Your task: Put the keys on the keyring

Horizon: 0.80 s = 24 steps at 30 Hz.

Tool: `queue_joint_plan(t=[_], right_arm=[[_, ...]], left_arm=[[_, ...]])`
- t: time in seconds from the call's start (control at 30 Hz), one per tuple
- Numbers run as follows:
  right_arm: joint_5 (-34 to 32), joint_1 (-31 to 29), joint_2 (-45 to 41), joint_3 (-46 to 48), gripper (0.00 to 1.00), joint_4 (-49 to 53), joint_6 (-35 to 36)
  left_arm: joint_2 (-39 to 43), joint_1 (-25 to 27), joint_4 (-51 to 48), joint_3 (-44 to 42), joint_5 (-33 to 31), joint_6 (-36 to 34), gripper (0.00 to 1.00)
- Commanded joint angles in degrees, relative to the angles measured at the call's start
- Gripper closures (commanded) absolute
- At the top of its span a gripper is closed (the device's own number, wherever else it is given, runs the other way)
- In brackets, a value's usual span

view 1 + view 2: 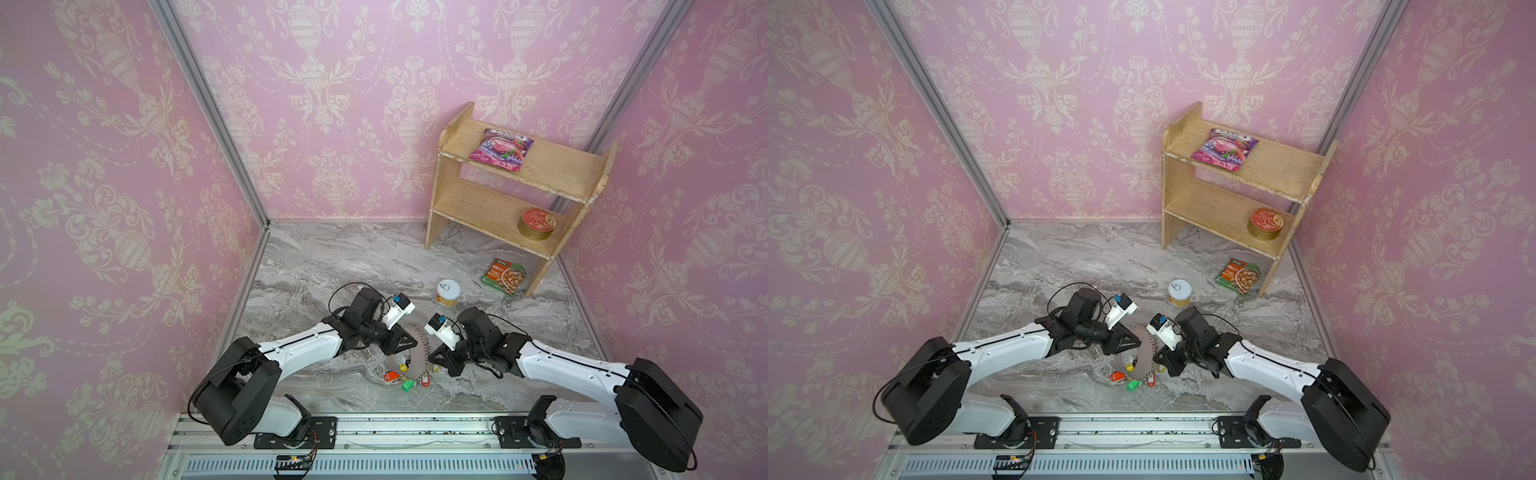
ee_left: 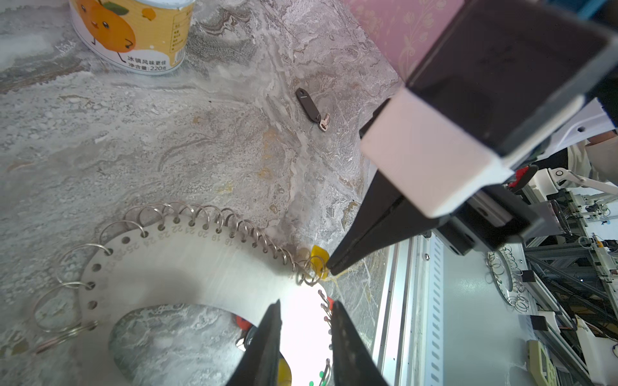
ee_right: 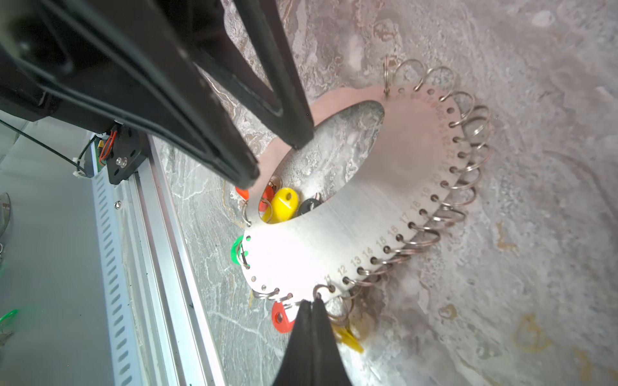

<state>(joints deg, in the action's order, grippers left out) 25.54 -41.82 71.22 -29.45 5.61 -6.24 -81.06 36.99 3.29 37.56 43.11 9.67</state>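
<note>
Alone on table (image 2: 167,133), black key (image 2: 311,107), metal end away from can (image 2: 133,33)

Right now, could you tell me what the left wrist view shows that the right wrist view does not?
Only the left wrist view: the black key lying loose on the marble, and an orange-printed can. Only the right wrist view: the green tag, plainly. Both: the keyring, with the right gripper, fingers shut, at one small ring on its edge.
</note>
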Motion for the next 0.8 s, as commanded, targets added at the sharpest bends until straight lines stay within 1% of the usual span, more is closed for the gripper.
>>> queue_joint_plan(t=[0.0,0.1,0.33,0.37,0.43,0.53,0.6,0.67,0.77], right_arm=[[-2.05,-1.65,0.58,-1.24,0.96,4.64,-4.94],[-3.23,-3.04,-0.74,-0.93,0.93,6.64,-6.45],[-4.01,-5.11,-1.07,-1.44,0.7,11.12,-8.15],[-4.83,-5.1,-1.4,-1.67,0.69,11.68,-8.09],[-8.95,-5.09,-3.83,-2.26,0.65,12.25,-8.0],[-12.99,-4.11,-7.49,-2.23,0.62,10.37,-7.41],[-12.47,-2.79,-8.44,-2.34,0.61,8.15,-6.15],[-12.64,-2.64,-7.67,-2.69,0.61,6.52,-3.05],[-11.7,-2.71,-4.21,-3.2,0.62,4.63,1.77]], left_arm=[[0.02,0.38,-1.51,0.23,-1.37,-1.86,0.72],[0.27,0.4,-2.05,0.19,-1.67,-2.34,0.73],[0.44,0.45,-2.65,0.23,-2.0,-2.9,0.73],[0.61,0.43,-2.76,0.23,-2.06,-3.03,0.72],[0.9,0.42,-2.89,0.15,-2.32,-3.08,0.72],[1.21,0.44,-3.14,0.03,-2.58,-3.16,0.72],[1.34,0.4,-3.33,0.02,-2.68,-3.27,0.72],[1.65,0.45,-3.43,0.15,-2.75,-3.5,0.72],[1.38,0.45,-3.89,0.32,-2.77,-4.04,0.7]])
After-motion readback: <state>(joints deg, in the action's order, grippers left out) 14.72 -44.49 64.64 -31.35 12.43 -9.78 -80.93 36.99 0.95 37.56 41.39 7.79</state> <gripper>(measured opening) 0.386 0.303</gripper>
